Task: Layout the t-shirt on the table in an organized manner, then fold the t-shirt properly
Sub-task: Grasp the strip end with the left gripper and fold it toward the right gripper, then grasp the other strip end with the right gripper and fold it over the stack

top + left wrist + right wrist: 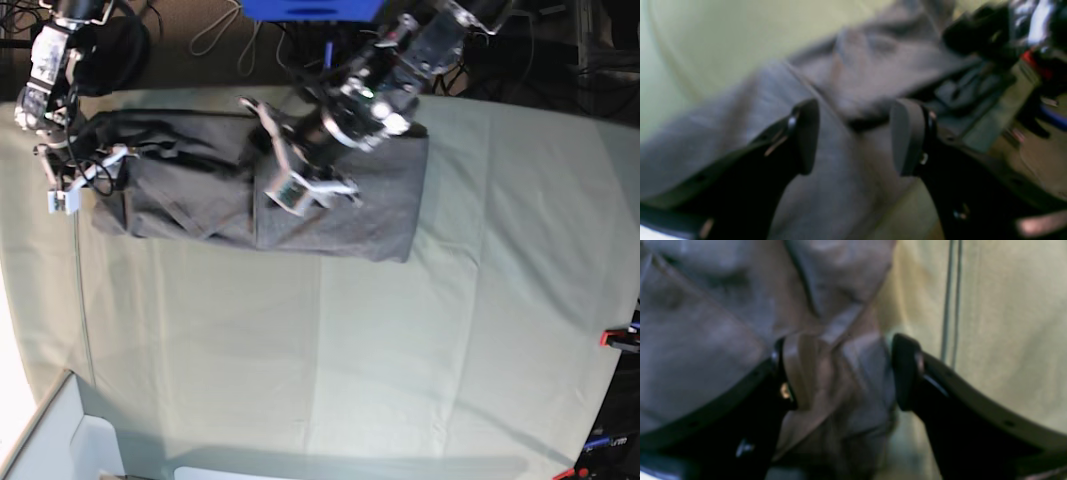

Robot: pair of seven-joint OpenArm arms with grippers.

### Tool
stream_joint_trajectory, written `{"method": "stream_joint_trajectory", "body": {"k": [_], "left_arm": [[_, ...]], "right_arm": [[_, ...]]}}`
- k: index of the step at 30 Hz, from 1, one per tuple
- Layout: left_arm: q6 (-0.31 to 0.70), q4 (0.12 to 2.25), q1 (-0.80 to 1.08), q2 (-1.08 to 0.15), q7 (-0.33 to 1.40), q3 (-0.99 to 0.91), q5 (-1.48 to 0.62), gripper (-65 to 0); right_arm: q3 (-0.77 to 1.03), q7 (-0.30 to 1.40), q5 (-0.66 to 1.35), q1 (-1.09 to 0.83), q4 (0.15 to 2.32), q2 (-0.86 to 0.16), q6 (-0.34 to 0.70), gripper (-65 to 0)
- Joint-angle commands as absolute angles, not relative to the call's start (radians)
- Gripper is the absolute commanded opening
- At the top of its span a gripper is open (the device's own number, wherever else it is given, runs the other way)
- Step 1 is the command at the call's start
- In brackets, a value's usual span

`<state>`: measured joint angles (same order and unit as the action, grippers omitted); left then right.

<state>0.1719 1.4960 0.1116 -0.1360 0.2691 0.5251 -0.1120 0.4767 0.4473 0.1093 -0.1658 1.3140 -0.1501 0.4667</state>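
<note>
The dark grey t-shirt [340, 200] lies in a long, partly folded band along the table's [400, 350] far edge. My left gripper [265, 150] hovers over the shirt's middle; in the left wrist view the left gripper [857, 136] stands open, with blurred shirt fabric [840, 83] behind the gap. My right gripper [95, 165] is at the shirt's left end. The right wrist view shows the right gripper [843, 373] with jaws wide apart, straddling a bunched fold of the shirt [840, 380] at the cloth's edge.
Pale green cloth [1007, 323] covers the table. The table's far edge and dark floor with cables [220, 30] lie just behind the shirt. A red clamp [620, 338] sits at the right edge, a white box [60, 440] at the near left corner. The right arm [990, 30] shows beyond the left gripper.
</note>
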Motion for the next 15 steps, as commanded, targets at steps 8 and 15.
{"method": "stream_joint_trajectory", "body": {"k": [8,15], "left_arm": [[0.168,1.587,0.208,-0.182,0.254,0.18,-0.11,-32.5],[0.163,1.577,0.228,-0.124,0.257,-0.171,-0.147,-32.5]], "right_arm": [[0.449,0.435,0.117,-0.168,1.282,-0.142,0.467,-29.5],[0.354,0.435,0.119,-0.188,1.285,-0.119,0.467,-46.6]]}}
